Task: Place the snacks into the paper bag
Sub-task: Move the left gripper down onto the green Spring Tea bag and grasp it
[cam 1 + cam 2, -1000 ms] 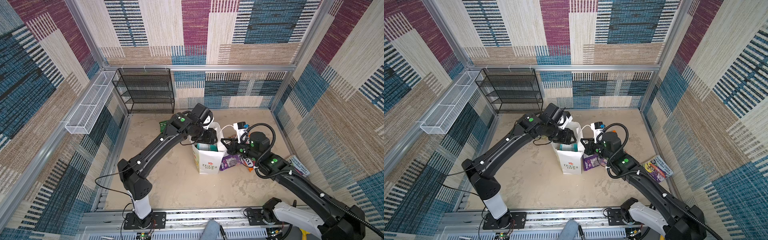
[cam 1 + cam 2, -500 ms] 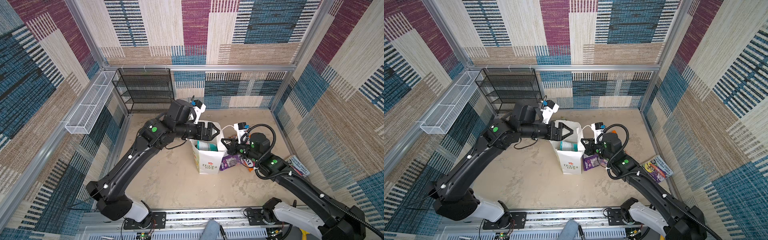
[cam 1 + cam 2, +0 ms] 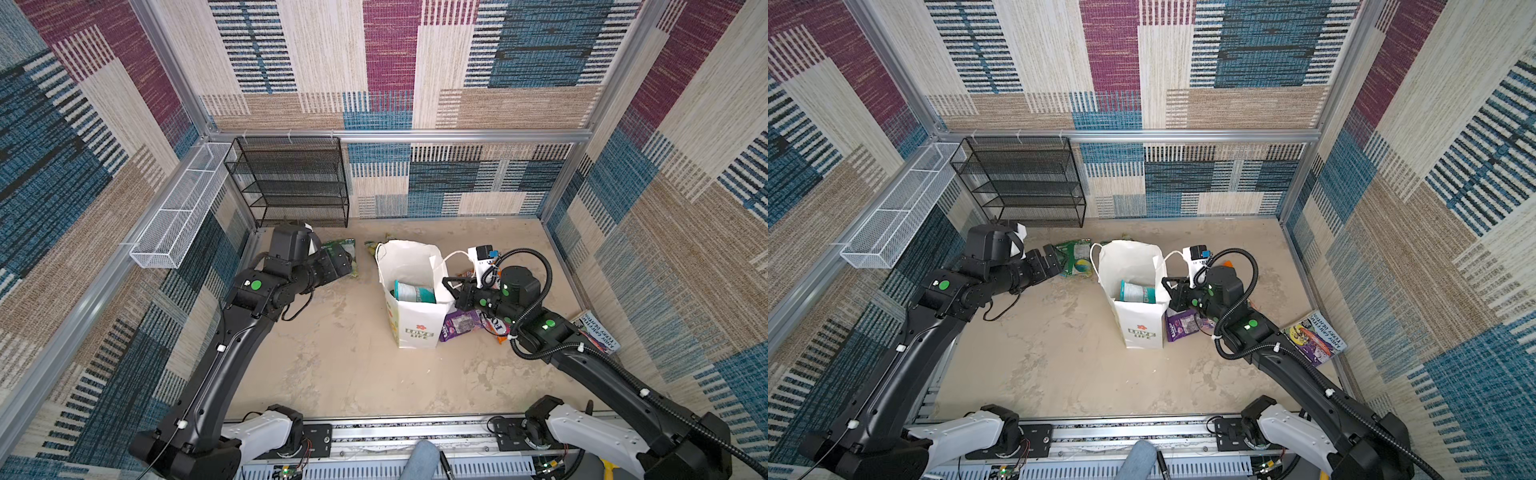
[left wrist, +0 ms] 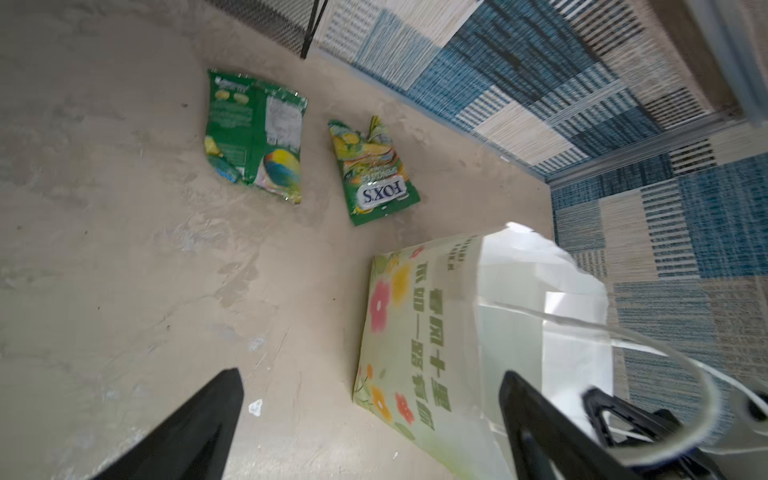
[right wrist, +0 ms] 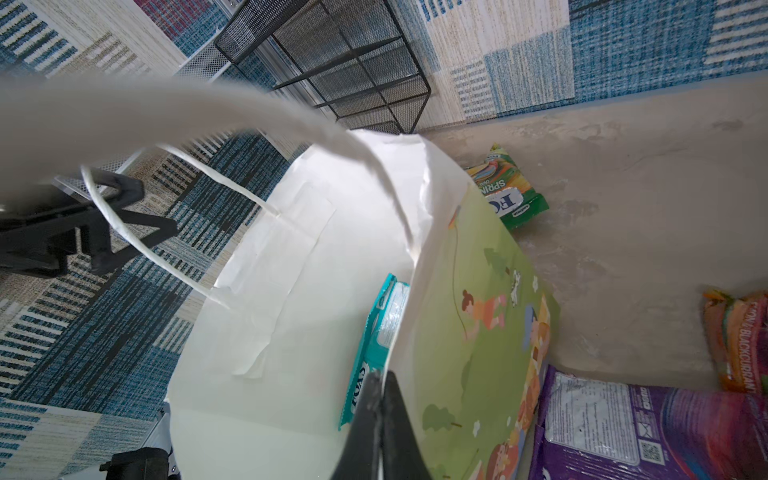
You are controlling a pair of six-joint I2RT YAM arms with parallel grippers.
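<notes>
Left gripper [image 4: 370, 374]: jaws spread wide, empty, poised above the floor [image 4: 124, 249] near the paper bag [image 4: 399, 311]; ahead of it, lying flat and apart from each other, a label-side green packet [image 4: 255, 133] and a green FOX'S packet [image 4: 374, 174]. Right gripper [image 5: 380, 376]: jaws pressed together on the bag's upper edge, holding the upright bag; teal packet [image 5: 374, 340] inside the bag right by the fingertips, purple packet [image 5: 623, 428] and orange packet [image 5: 735, 340] on the floor beside it, outside the bag.

One paper bag [image 5: 478, 311]; two green packets [image 4: 255, 133] [image 4: 376, 172], one teal packet [image 5: 372, 332], one purple packet [image 5: 623, 436] (orange ones [image 5: 735, 340] partly hidden).
</notes>
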